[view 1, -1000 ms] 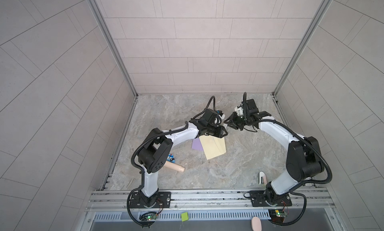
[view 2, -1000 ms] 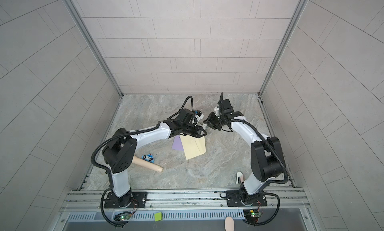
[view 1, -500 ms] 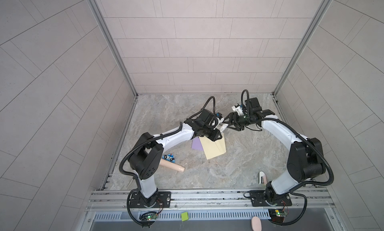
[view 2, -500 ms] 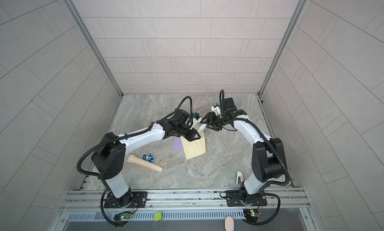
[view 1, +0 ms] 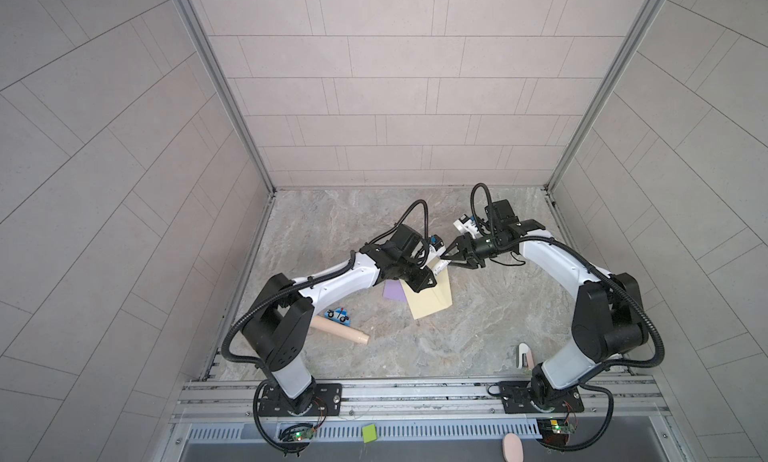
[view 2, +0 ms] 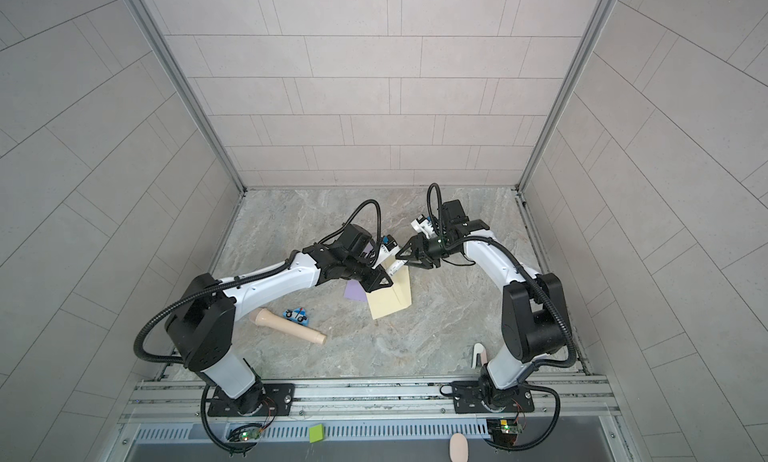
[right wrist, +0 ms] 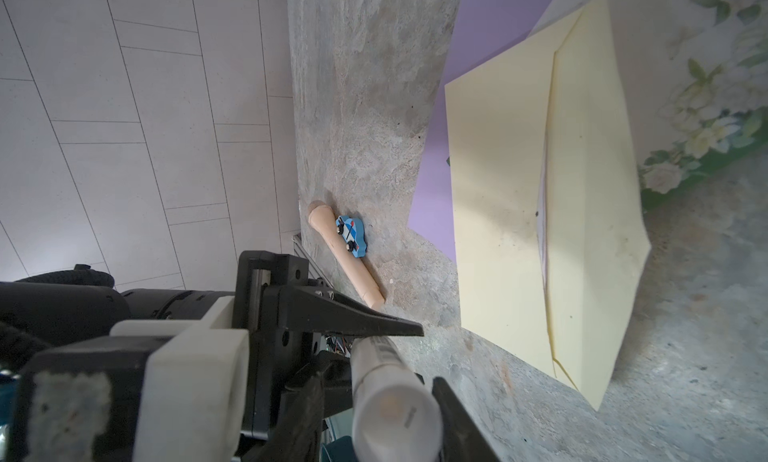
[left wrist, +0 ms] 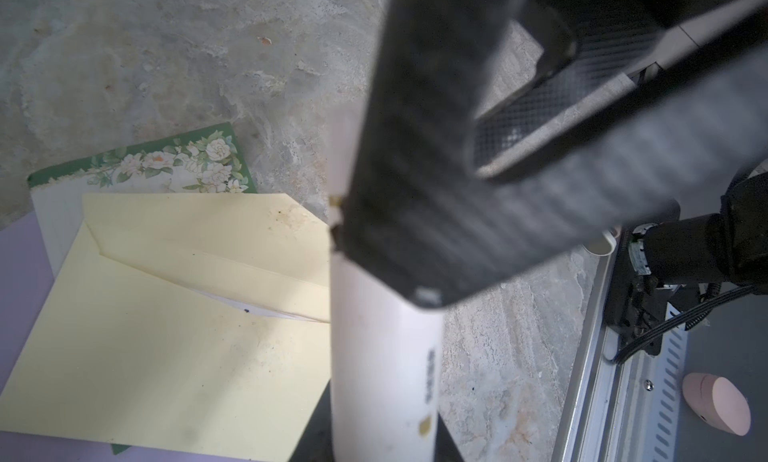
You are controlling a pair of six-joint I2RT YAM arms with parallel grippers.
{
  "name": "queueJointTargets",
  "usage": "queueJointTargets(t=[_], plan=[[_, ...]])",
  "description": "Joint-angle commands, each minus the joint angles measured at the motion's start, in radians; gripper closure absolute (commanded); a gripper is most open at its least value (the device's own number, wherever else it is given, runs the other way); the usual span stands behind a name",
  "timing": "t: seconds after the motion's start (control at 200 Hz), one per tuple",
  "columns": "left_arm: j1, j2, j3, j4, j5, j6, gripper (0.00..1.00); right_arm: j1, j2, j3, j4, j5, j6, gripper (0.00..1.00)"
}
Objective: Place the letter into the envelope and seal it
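Observation:
The pale yellow envelope [view 1: 430,299] [view 2: 390,299] [left wrist: 166,314] [right wrist: 519,231] lies flat on the table with its flap folded over. A thin white edge of the letter [left wrist: 249,310] [right wrist: 541,223] shows under the flap. My left gripper [view 1: 424,277] [view 2: 380,281] [left wrist: 382,449] hovers over the envelope's far edge, shut on a white glue stick [view 1: 440,265] [view 2: 395,266] [left wrist: 382,347] [right wrist: 390,414]. My right gripper [view 1: 446,258] [view 2: 401,256] [right wrist: 386,387] faces it. Its jaws straddle the stick's capped end, one touching it and the other a little apart.
Under the envelope lie a purple sheet [view 1: 392,291] [right wrist: 478,44] and a green floral card [left wrist: 166,164] [right wrist: 715,106]. A wooden peg [view 1: 338,331] [view 2: 291,327] and a blue toy car [view 1: 337,314] [view 2: 297,315] lie front left. A small white object [view 1: 524,354] sits by the right arm's base.
The left gripper has come down toward the envelope with the glue stick. The right gripper's jaws spread apart, shifted slightly left, then narrowed again around the stick's end.

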Motion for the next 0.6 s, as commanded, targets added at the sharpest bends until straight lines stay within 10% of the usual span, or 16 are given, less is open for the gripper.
queueJointTargets(t=[0.0,0.215,0.38,0.51,0.595], plan=[[-0.003,-0.045,-0.03,0.069,0.029,0.05,1.0,0.014,0.017,0.025,-0.014,-0.03,-0.029,0.58],[-0.005,-0.046,-0.035,0.089,0.031,0.049,1.0,0.042,0.04,0.031,-0.023,-0.026,-0.036,0.59],[-0.005,-0.036,-0.03,0.089,0.012,0.035,1.0,0.046,0.025,0.025,-0.024,-0.006,-0.035,0.86],[-0.002,-0.044,-0.047,0.115,-0.012,-0.009,0.53,0.034,0.016,0.028,-0.015,0.014,-0.013,0.93],[-0.001,-0.05,-0.058,0.116,-0.031,-0.014,0.43,0.008,0.011,0.014,0.026,0.011,0.036,0.96]])
